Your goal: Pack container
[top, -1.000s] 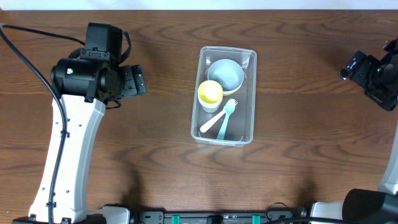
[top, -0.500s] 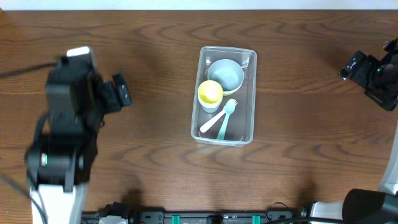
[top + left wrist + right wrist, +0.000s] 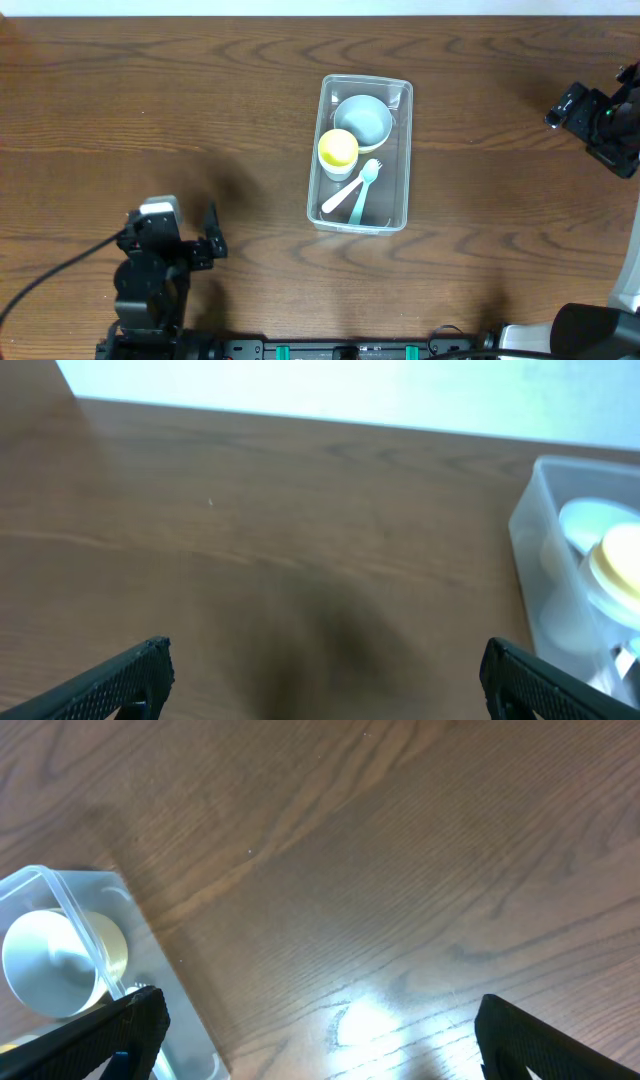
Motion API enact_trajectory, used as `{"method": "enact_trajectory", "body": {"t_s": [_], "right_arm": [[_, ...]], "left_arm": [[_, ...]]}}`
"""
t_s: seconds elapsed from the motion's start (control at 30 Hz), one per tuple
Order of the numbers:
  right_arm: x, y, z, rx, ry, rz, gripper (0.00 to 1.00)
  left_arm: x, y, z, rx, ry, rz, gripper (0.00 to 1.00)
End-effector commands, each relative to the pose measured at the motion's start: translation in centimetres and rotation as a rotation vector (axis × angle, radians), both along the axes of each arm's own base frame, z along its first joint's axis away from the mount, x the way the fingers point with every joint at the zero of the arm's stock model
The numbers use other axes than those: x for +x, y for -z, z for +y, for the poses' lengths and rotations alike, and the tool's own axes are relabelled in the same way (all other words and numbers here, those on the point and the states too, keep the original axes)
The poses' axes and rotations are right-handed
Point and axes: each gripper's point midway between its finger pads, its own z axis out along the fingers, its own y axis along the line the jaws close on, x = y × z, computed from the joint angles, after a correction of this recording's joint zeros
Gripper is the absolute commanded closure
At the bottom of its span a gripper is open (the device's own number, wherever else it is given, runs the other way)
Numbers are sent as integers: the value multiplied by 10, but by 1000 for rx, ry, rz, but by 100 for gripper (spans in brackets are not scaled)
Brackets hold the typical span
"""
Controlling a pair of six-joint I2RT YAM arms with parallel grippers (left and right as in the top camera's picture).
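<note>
The clear rectangular container [image 3: 392,105] sits at the table's middle. Inside it are a pale blue bowl [image 3: 362,120], a yellow cup [image 3: 338,149], a white fork [image 3: 338,196] and a light blue spoon [image 3: 365,185]. It also shows at the right edge of the left wrist view [image 3: 535,525] and the lower left of the right wrist view [image 3: 150,955]. My left gripper [image 3: 205,245] is open and empty at the front left, far from the container. My right gripper [image 3: 562,108] is open and empty at the far right edge.
The dark wood table [image 3: 200,120] stretches around the container. A black cable [image 3: 50,275] runs from the left arm to the left edge.
My left arm has drawn back from the table's left middle to the front left edge. The container, its contents and the right arm have not moved.
</note>
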Motion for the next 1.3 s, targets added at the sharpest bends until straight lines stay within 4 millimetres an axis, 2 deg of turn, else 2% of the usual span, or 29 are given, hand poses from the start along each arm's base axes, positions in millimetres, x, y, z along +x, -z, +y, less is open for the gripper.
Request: {"method": "enact_trajectory", "body": {"t_s": [0.0,0.2,0.53,1.27], "right_arm": [[1,0,-2,-5,1,-1,1],[1,0,-2,-5,1,-1,1],[1,0,-2,-5,1,-1,1],[1,0,-2,-5,1,-1,1]], "left_arm": [[-3,21,-2,-9,14,-11,2],[-3,57,-2,-25,7,-2,2],[-4,86,-2,-46,-3,26,2],[-4,91,-2,-45,-4,38,2]]}}
